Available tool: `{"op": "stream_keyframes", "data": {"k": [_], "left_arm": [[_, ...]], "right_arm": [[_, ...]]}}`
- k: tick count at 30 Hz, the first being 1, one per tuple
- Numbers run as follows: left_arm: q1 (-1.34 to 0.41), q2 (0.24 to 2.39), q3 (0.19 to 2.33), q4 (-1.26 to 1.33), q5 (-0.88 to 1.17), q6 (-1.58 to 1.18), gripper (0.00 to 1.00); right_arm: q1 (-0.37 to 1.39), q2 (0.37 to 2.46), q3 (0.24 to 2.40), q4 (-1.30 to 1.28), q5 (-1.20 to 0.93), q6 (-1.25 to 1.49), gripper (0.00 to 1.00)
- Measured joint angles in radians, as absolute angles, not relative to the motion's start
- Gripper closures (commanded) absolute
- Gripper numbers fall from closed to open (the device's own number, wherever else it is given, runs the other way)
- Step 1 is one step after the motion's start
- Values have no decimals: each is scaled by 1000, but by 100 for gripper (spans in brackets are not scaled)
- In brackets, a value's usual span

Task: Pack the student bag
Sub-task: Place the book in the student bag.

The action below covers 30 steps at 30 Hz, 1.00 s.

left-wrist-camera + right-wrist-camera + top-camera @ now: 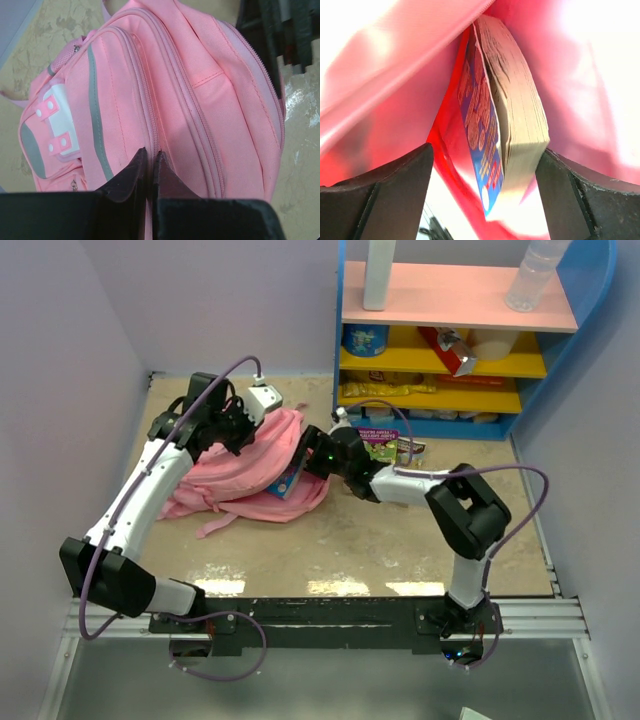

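The student bag [232,478], a big pink fabric backpack, lies on the tan table at the left of centre. My left gripper [240,435] is over its upper edge. Seen from the left wrist, that gripper [152,152] is shut, pinching the fabric of the bag [200,100] beside a zip. My right gripper [308,462] reaches into the bag's mouth from the right. In the right wrist view it [485,150] stands open around a thick blue-covered book [515,100], which sits edge-on inside the pink bag [385,60]. The book's corner [287,485] sticks out of the bag.
A blue shelf unit [450,300] with a pink top, bottles and boxes stands at the back right. A purple and green packet [380,440] lies on the table in front of it. Lilac walls close in both sides.
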<state>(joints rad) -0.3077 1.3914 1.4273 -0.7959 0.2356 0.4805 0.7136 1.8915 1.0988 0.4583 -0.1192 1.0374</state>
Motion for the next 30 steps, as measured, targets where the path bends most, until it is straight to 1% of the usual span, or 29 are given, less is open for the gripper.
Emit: {"op": "stream_keyframes", "data": {"k": [2,5,8,11,15,17,18,20,21,23,25,26,27,29,30], "left_arm": [[-308,1393,1414,-784,233,475,100],[-308,1396,1394,-764,234,464,100],[-308,1412,1391,-760,235,455,100],[-308,1422,1391,-757,235,448,100],[-308,1423,1391,-757,237,444,100],[-307,1423,1391,-757,243,436,100],[-306,1423,1391,-757,250,431,100],[-302,1423,1393,-758,260,427,100],[-301,1424,1395,-760,265,425,100],[-297,1427,1404,-766,271,421,100],[-294,1428,1414,-772,274,421,100],[-292,1428,1419,-773,274,421,100],[-290,1428,1424,-774,274,421,100],[-286,1428,1431,-780,269,422,100],[-283,1428,1433,-781,265,422,100]], "right_arm": [[696,1812,1055,408,-136,999,14],[681,1723,1006,348,-150,952,17],[676,1713,1005,327,-165,925,20],[673,1745,1007,318,-179,920,22],[675,1814,1036,273,-184,900,35],[678,1870,1084,254,-197,890,39],[683,1898,1108,251,-200,885,44],[698,1939,1148,249,-198,875,51],[708,1958,1171,245,-196,869,58],[735,1991,1220,237,-185,855,62],[761,2022,1275,234,-173,847,58],[773,2041,1306,234,-169,846,53],[779,2053,1344,234,-164,846,39],[794,2096,1401,232,-148,844,29],[798,2108,1424,224,-142,839,18]]}}
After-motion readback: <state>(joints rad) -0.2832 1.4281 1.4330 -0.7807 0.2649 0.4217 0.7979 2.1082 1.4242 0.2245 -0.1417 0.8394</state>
